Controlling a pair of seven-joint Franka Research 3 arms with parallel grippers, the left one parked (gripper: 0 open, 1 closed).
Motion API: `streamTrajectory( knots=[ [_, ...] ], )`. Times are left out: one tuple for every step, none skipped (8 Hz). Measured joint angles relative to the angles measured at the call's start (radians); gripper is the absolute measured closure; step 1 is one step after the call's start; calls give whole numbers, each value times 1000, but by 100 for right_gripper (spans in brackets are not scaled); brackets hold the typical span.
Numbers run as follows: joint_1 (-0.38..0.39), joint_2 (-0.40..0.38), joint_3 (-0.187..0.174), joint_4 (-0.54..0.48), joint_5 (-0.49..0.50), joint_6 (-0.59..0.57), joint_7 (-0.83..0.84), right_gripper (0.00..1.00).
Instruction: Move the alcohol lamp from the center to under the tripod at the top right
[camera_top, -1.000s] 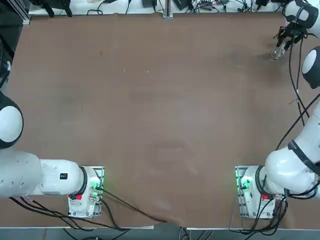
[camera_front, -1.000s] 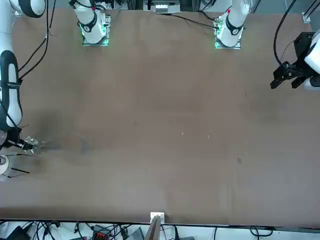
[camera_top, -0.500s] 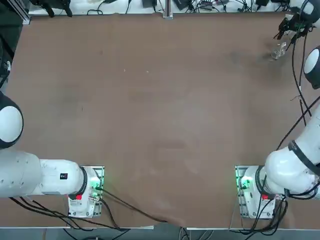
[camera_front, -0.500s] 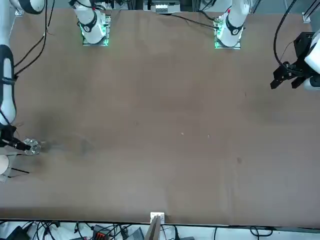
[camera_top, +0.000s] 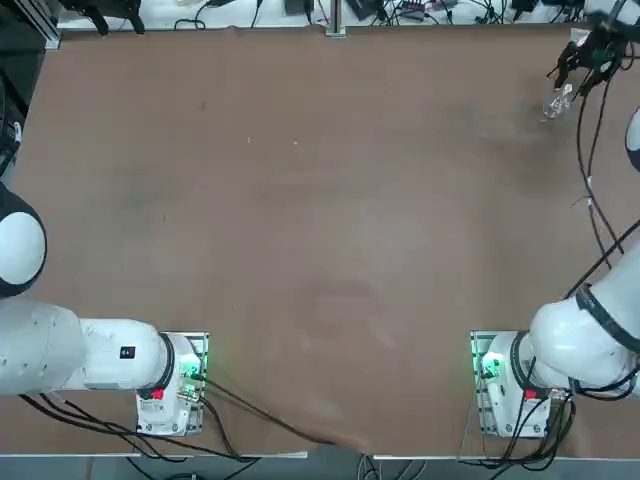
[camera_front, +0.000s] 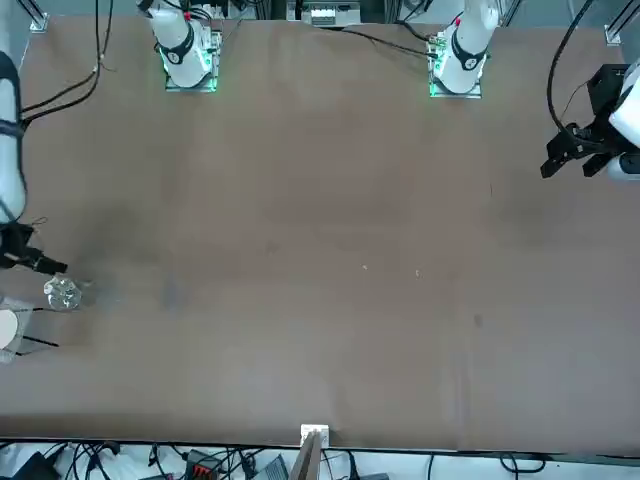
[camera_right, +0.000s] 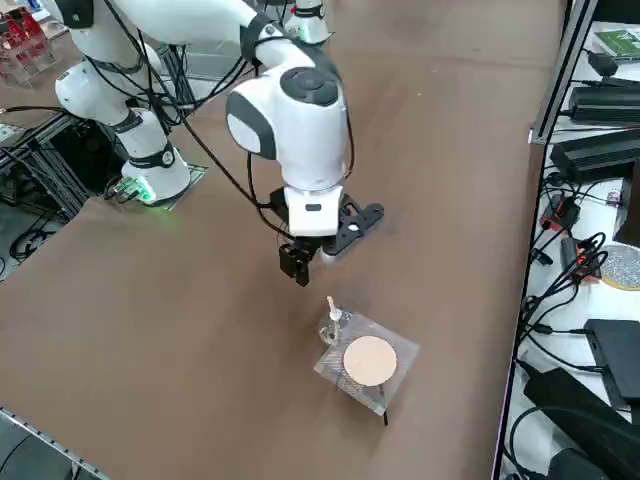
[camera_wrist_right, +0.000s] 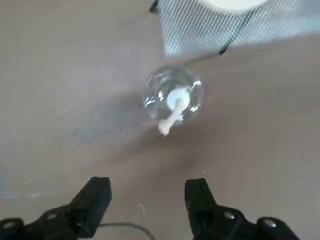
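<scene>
Lamp: alcohol lamp (camera_wrist_right: 173, 100), 1 item, clear rounded glass body with a whitish wick piece standing up from its top. Stands upright on the table (camera_top: 320, 230) in the far right corner as seen from overhead, where it shows as a small glint (camera_top: 555, 102); at the left edge in the front view (camera_front: 62, 293). In the right side view it sits (camera_right: 331, 326) at the upper left corner of the tripod, touching or almost touching the mesh; whether it is partly beneath the mesh cannot be told. Nothing grips it.

Tripod (camera_right: 368, 363): 1 item, square grey mesh with a pale round centre, on thin dark wire legs, 1 leg tip showing below the mesh. Just beside the lamp, on the side nearer the table edge. A corner of the mesh also shows in the wrist view (camera_wrist_right: 220, 25), and a pale disc with dark legs at the left edge of the front view (camera_front: 8, 330).

Right gripper (camera_right: 296, 264): 1 item, 2 dark fingers (camera_wrist_right: 95, 202) spread apart and empty, pointing down, raised clear above the table beside the lamp and not touching it. From overhead it lies at the right border, just beyond the lamp (camera_top: 582, 60).

Table: brown surface, otherwise bare around these items; cables and equipment lie along the bench (camera_right: 600, 200) past its edge.
</scene>
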Motion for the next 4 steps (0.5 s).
streamTrajectory(
  knots=[
    [4, -30, 0, -135, -1, 138, 1, 37],
    [3, -35, -1, -209, -1, 217, 1, 47],
    [2, -29, -3, -236, -2, 255, 0, 57],
    [1, -18, -3, -241, -2, 284, 0, 74]
  ],
)
